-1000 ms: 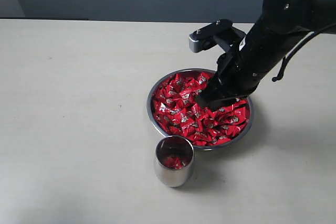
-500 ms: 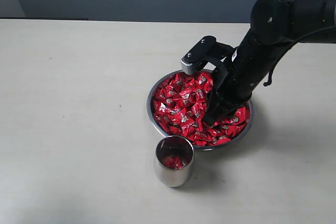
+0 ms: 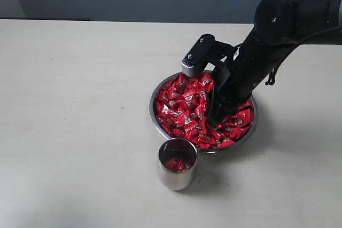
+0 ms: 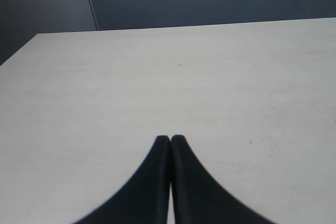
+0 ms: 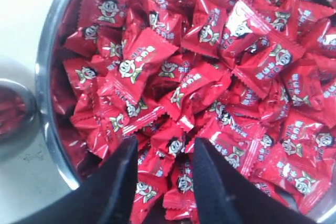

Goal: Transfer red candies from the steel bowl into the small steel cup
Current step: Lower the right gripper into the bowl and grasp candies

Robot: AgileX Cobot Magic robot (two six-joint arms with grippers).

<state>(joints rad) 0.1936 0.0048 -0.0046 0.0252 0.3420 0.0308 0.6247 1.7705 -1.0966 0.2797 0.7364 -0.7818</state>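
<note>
Right wrist view: cartoon-faced red candies point(image 5: 142, 59)

The right arm point(image 3: 278, 30), black and thick, reaches in from the far right and slopes down toward the middle. Its wrist is bent so that the right gripper point(image 3: 216, 115) points steeply downward. Its two fingers point(image 5: 122, 182) stand apart with a clear gap between them. The left gripper point(image 4: 170, 140) lies nearly level, its dark curved tips pressed together with no gap.
</note>
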